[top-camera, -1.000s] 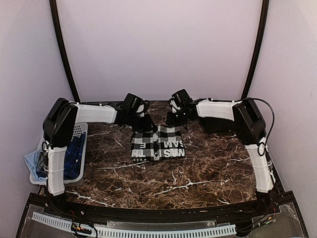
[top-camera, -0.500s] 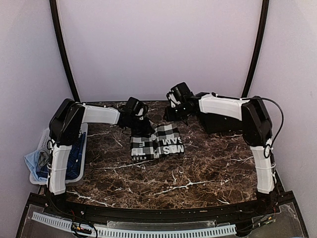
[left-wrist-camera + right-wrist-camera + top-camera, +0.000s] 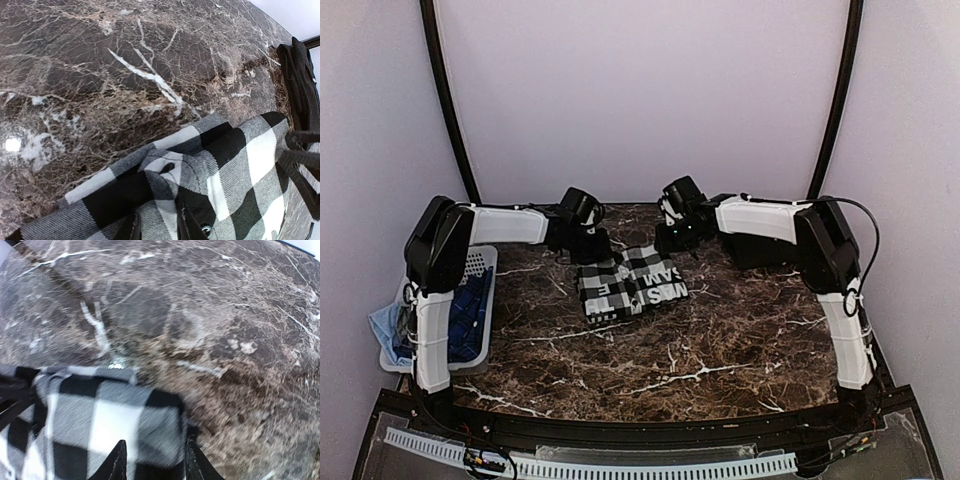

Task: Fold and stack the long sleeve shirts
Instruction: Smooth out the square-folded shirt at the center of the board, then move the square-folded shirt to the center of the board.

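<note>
One long sleeve shirt [image 3: 632, 282], in black-and-white check with white block letters, lies folded into a small packet at the back middle of the marble table [image 3: 720, 340]. My left gripper [image 3: 590, 246] is at its far left edge. In the left wrist view this gripper [image 3: 159, 227] is shut on a bunched fold of the shirt [image 3: 235, 165]. My right gripper [image 3: 672, 238] is at the shirt's far right corner. In the right wrist view its fingers [image 3: 120, 462] stand apart on either side of the flat corner of the shirt [image 3: 100, 420], and the picture is blurred.
A white perforated basket [image 3: 480, 265] with dark blue cloth [image 3: 465, 315] stands at the left edge, and light blue cloth [image 3: 385, 325] hangs over its outer side. A black object [image 3: 760, 250] sits at the back right under the right arm.
The folded shirt has slid left and back and turned a little. The left gripper pulled back and left with it. The right gripper rose, then came down at the right corner with its fingers wider.
</note>
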You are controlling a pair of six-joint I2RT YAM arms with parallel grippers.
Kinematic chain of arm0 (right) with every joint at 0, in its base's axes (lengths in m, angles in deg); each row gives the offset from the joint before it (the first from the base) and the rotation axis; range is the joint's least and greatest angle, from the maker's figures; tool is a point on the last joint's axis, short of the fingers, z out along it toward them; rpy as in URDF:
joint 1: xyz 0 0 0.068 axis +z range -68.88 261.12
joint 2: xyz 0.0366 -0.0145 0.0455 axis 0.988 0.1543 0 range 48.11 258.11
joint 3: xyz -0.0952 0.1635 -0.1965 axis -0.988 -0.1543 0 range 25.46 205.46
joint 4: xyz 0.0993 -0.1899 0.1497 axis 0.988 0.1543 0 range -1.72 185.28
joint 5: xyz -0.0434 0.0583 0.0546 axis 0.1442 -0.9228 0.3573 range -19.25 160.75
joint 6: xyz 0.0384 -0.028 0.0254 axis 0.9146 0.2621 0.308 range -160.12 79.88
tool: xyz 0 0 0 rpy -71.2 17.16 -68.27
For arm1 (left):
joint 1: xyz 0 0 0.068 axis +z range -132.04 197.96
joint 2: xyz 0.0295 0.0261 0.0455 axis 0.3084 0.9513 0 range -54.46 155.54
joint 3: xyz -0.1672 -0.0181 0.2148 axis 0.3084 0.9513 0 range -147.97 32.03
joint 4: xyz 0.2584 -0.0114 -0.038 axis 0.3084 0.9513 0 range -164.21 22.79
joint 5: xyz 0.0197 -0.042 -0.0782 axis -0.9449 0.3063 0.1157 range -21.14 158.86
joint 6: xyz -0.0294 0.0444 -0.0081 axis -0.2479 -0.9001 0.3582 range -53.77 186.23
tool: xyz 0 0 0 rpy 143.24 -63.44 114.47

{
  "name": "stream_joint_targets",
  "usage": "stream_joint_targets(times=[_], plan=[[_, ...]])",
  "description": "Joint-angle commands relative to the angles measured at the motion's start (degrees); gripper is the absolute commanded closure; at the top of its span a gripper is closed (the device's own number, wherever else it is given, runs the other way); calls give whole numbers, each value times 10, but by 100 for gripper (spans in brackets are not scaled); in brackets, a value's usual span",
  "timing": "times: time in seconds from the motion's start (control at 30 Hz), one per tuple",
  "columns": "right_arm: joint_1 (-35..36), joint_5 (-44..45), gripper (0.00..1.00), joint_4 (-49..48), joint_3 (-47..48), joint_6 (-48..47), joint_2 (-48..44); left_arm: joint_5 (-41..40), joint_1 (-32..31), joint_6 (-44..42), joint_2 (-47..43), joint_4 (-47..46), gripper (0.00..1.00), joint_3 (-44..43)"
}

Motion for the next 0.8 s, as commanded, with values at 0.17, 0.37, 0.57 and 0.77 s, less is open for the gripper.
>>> stream_joint_targets(times=[0.17,0.37,0.57,0.77], plan=[[-11,-8,62,43,117,-5,101,-40,40,4,-58,-4,76,71],[-19,-4,60,58,132,14,119,-47,56,3,-51,-10,77,94],[-19,-2,59,44,72,27,87,-6,56,0,-43,-35,77,114],[-18,-3,59,5,-61,52,5,41,47,-8,-36,-49,78,114]])
